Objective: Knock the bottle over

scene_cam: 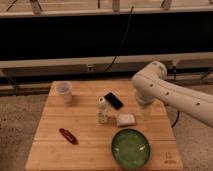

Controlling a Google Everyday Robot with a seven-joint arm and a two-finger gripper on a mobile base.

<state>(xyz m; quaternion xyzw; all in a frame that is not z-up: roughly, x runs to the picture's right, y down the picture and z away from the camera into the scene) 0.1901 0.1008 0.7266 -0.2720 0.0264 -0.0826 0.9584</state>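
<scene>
The small whitish bottle (pixel 102 111) stands upright near the middle of the wooden table (pixel 55 150). My white arm reaches in from the right, with its bend above the table's right side. The gripper (pixel 145 113) hangs below that bend, over the right part of the table. It is to the right of the bottle and apart from it, with a white packet between them.
A translucent plastic cup (pixel 64 92) stands at the back left. A small red oblong object (pixel 68 135) lies front left. A black phone (pixel 113 100) lies just behind the bottle. A white packet (pixel 126 119) and a green bowl (pixel 130 148) sit right of it.
</scene>
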